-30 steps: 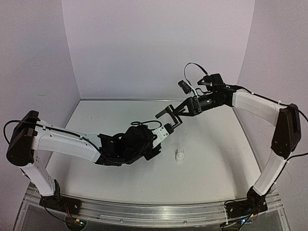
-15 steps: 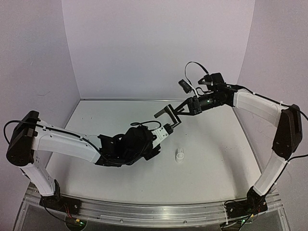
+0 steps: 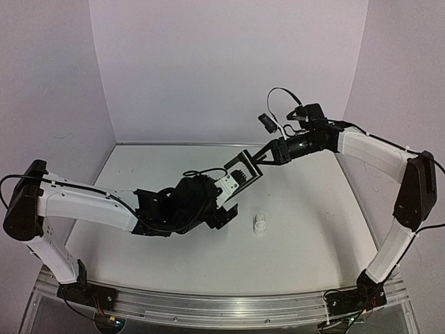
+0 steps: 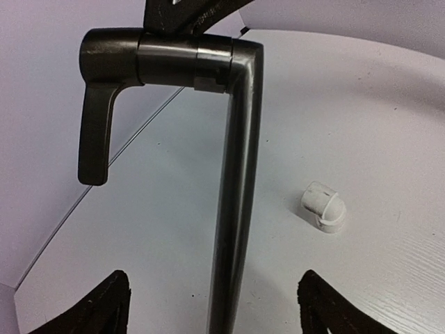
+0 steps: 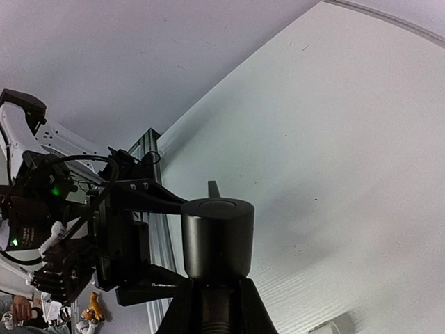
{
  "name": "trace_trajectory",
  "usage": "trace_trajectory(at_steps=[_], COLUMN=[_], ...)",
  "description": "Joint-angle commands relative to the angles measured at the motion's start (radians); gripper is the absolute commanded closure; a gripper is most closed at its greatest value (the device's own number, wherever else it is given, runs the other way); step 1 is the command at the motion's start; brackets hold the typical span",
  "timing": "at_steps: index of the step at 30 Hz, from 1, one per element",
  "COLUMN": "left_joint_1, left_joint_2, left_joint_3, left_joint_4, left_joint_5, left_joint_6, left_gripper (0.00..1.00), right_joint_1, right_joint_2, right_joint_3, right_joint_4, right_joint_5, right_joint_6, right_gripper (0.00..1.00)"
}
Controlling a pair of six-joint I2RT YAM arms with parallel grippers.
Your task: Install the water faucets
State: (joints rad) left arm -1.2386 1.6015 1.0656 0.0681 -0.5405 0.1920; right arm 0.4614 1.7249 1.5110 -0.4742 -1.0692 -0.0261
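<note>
The black L-shaped faucet (image 3: pixel 236 159) hangs in the air above the table's middle. My right gripper (image 3: pixel 268 156) is shut on its thick cylindrical end (image 5: pixel 217 236), with a finger (image 5: pixel 182 313) on each side. The faucet's slim pipe (image 4: pixel 236 209) runs down between the spread fingers of my left gripper (image 4: pixel 219 309), which is open and touches neither side of it. Its short bent end (image 4: pixel 94 139) hangs at the upper left of the left wrist view. The small white fitting (image 3: pixel 259 224) lies on the table right of the left gripper (image 3: pixel 233 195), and shows beside the pipe (image 4: pixel 323 207).
The white table (image 3: pixel 313 229) is walled by pale panels at the back and sides. An aluminium rail (image 3: pixel 208 306) runs along the near edge between the arm bases. My left arm (image 5: pixel 69 236) fills the left of the right wrist view.
My left gripper has opened and let go of the faucet pipe. The right gripper closed on the faucet's thick end and now carries it alone, at about the same height.
</note>
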Motion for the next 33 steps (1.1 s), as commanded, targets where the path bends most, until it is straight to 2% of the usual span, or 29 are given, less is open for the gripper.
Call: trace_trajectory(at_steps=[1, 5, 12, 17, 20, 26, 29, 33], left_joint_1=[0.036, 0.094, 0.219, 0.244, 0.276, 0.340, 0.340, 0.340], left_joint_2=[-0.186, -0.272, -0.352, -0.329, -0.312, -0.279, -0.235, -0.207], left_joint_3=[-0.073, -0.113, -0.112, -0.022, 0.003, -0.008, 0.012, -0.026], left_joint_4=[0.078, 0.080, 0.029, -0.127, -0.161, -0.038, -0.006, 0.151], left_joint_5=[0.184, 0.365, 0.685, 0.773, 0.871, 1.080, 1.104, 1.128], left_joint_6=[-0.080, -0.153, -0.267, -0.244, -0.242, -0.294, -0.304, -0.357], left_gripper=[0.09, 0.04, 0.01, 0.00, 0.00, 0.02, 0.04, 0.05], right_joint_1=[0.003, 0.004, 0.008, 0.032, 0.052, 0.086, 0.097, 0.106], right_joint_2=[-0.079, -0.093, -0.120, -0.132, -0.133, -0.133, -0.131, -0.131], right_joint_3=[0.080, 0.095, 0.125, 0.129, 0.137, 0.175, 0.192, 0.207], right_joint_4=[0.038, 0.035, -0.002, -0.066, -0.112, -0.165, -0.176, -0.177], right_joint_5=[0.003, 0.006, -0.025, -0.044, -0.052, -0.101, -0.130, -0.161], right_joint_6=[-0.029, -0.069, -0.162, -0.236, -0.284, -0.302, -0.295, -0.277], right_gripper=[1.00, 1.00, 1.00, 1.00, 1.00, 1.00, 1.00, 1.00])
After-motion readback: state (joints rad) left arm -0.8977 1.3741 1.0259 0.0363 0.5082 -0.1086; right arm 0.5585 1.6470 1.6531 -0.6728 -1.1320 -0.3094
